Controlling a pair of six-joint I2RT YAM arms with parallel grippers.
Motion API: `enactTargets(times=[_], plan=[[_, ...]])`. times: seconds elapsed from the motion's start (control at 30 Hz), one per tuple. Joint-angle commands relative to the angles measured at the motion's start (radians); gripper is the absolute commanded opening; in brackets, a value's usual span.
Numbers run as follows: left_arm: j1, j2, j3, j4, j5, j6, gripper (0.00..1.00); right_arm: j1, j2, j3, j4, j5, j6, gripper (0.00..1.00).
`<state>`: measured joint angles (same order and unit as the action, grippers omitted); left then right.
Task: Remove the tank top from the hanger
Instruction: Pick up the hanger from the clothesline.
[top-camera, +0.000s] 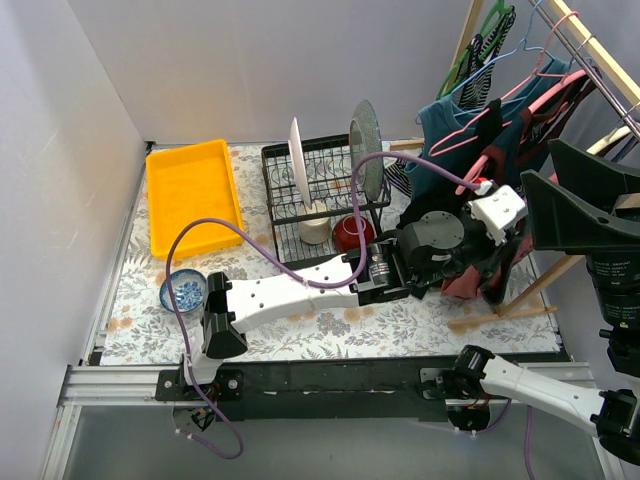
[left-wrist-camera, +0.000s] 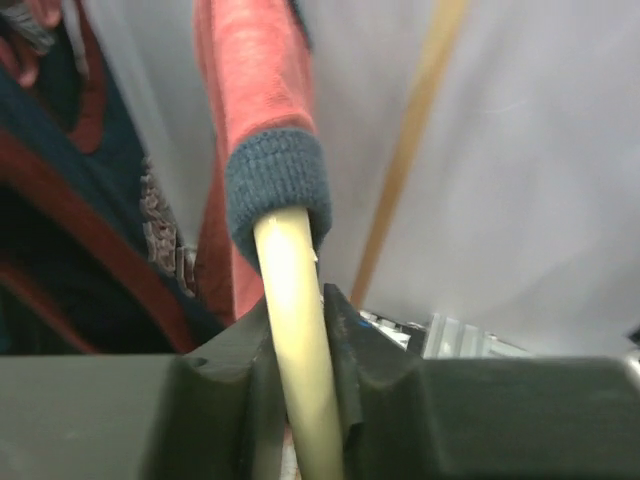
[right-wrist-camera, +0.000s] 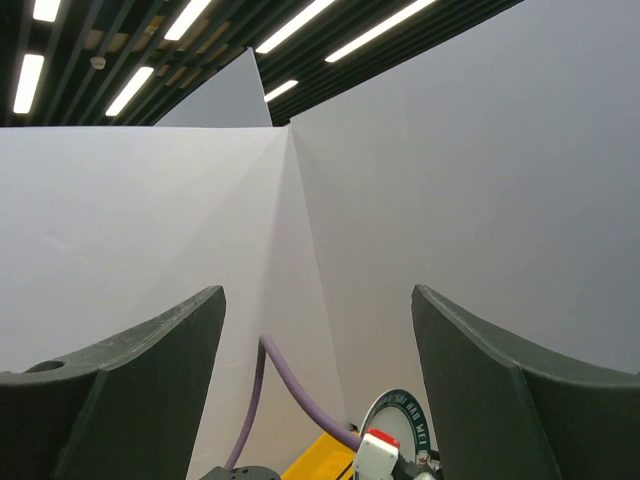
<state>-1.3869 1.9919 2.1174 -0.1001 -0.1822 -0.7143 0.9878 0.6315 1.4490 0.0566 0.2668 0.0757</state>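
Left fingers (left-wrist-camera: 225, 375) clamp a pale rod (left-wrist-camera: 295, 300) just below the red tank top (left-wrist-camera: 255, 90) hanging on the rack (top-camera: 590, 47); right fingers (right-wrist-camera: 130, 385) gape, empty. Better to pinch the navy hem itself and slide it off.

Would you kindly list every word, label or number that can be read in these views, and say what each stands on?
Round dark-rimmed disc, right wrist view: white lettering along its rim, partly readable as "HAO WEI".
Pale rod, left wrist view: no text on it.
Yellow tray, top view: no text on it.
No other text can be read in any view.
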Motion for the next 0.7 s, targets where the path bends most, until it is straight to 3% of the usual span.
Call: enactTargets(times=[0.0,0.03,0.3,0.67], plan=[[-0.008,-0.056,0.047,0.025,-0.052,0.003,0.04,-0.003,-0.015,-0.007,0.049,0.009,0.007,0.83],[-0.008,-0.058,0.047,0.025,-0.063,0.000,0.00,-0.003,-0.015,-0.007,0.049,0.008,0.009,0.83],[-0.008,-0.087,0.033,0.036,-0.137,0.013,0.00,-0.003,-0.009,-0.022,0.060,0.006,0.013,0.83],[-0.008,-0.217,-0.131,0.200,-0.140,0.012,0.00,-0.003,-0.009,-0.038,0.086,-0.029,0.007,0.83]])
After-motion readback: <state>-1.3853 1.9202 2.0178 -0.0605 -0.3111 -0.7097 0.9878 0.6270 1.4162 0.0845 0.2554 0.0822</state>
